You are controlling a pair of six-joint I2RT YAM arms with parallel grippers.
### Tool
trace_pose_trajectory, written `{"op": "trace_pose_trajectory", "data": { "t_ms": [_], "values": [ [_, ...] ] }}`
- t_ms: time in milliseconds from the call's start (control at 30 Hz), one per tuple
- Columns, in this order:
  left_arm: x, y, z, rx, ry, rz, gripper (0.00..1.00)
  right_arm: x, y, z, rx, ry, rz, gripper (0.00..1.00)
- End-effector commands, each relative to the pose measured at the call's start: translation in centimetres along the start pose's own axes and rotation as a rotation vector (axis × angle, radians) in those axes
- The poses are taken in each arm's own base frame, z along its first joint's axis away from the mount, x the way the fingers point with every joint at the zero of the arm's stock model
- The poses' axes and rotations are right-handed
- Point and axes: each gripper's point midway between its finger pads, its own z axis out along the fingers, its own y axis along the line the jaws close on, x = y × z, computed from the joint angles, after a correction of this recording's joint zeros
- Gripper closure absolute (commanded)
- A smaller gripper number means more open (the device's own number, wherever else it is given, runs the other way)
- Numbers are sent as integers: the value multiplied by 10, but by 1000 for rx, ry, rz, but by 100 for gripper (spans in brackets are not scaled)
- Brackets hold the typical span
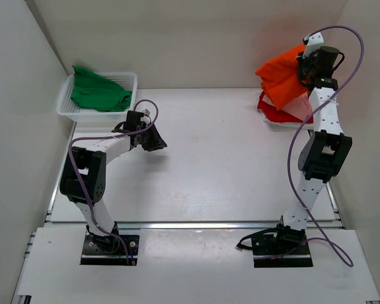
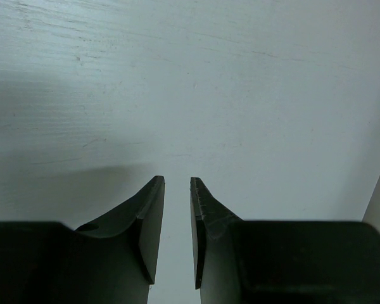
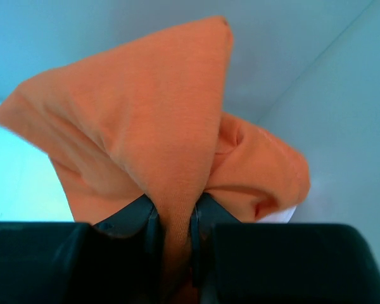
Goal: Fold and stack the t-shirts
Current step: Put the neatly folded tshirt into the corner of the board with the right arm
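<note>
My right gripper point(image 1: 306, 71) is shut on the bright orange t-shirt point(image 1: 280, 79) at the far right corner and holds a fold of it up off the pile; the cloth point(image 3: 152, 126) fills the right wrist view, pinched between the fingers point(image 3: 175, 218). Under it lie the pale pink t-shirt point(image 1: 299, 109) and the red t-shirt point(image 1: 275, 115). The green t-shirt point(image 1: 98, 92) lies crumpled in the white mesh basket point(image 1: 130, 79) at the far left. My left gripper point(image 1: 153, 142) hovers over the bare table, jaws slightly parted and empty point(image 2: 177, 190).
White walls close in the table on the left, back and right. The table's white surface point(image 1: 215, 158) stretches between the two arms. The purple cable point(image 1: 294, 158) loops along the right arm.
</note>
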Motion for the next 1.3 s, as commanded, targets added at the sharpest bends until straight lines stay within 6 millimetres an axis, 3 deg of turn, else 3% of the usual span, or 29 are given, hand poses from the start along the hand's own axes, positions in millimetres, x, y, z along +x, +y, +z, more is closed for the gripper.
{"op": "trace_pose_trajectory", "data": {
  "t_ms": [0,133,200,300,333,367,433,500,600,700,733,767,800,867,900,967,1000,1033,1100,1133,1200,1233,1267],
  "values": [
    [6,5,2,-20,17,23,66,-30,-20,12,28,-101,-29,99],
    [10,7,7,-27,35,22,65,0,-35,24,23,-55,33,100],
    [9,8,10,-29,34,19,65,26,-33,32,34,-5,57,100],
    [11,10,14,-34,42,14,65,57,-46,41,54,46,130,100],
    [13,9,16,-34,45,18,65,79,-43,48,52,97,165,100],
    [15,8,17,-30,56,23,65,81,-50,46,77,111,191,100],
    [15,7,20,-28,56,21,65,105,-49,57,82,158,213,100],
    [19,9,21,-35,66,24,65,123,-47,67,128,201,173,100],
    [21,13,22,-43,68,20,65,151,-67,73,311,287,134,100],
    [24,15,22,-50,75,20,65,170,-74,79,329,313,174,100],
    [25,17,23,-53,76,20,65,172,-72,82,308,307,181,97],
    [28,19,24,-57,85,14,65,178,-73,84,314,315,189,85],
    [28,19,25,-60,88,16,65,177,-74,83,324,314,179,76],
    [23,15,26,-54,81,18,66,162,-76,78,349,301,159,47],
    [25,12,25,-55,85,36,64,157,-78,77,357,292,145,37],
    [23,10,24,-69,80,62,63,125,-79,68,377,249,113,29],
    [22,9,22,-83,75,80,64,120,-84,63,406,248,108,26],
    [25,5,20,-89,83,100,64,98,-85,55,418,219,105,24],
    [26,1,15,-76,83,123,64,53,-94,31,470,152,109,11],
    [24,0,12,-75,74,128,65,46,-97,21,497,153,122,1],
    [26,2,7,-84,76,158,64,4,-97,-12,506,96,163,1],
    [34,14,3,-133,108,185,65,11,-90,-22,500,136,200,1],
    [32,18,-2,-166,115,219,63,1,-88,-39,504,127,224,0]
  ]
}}
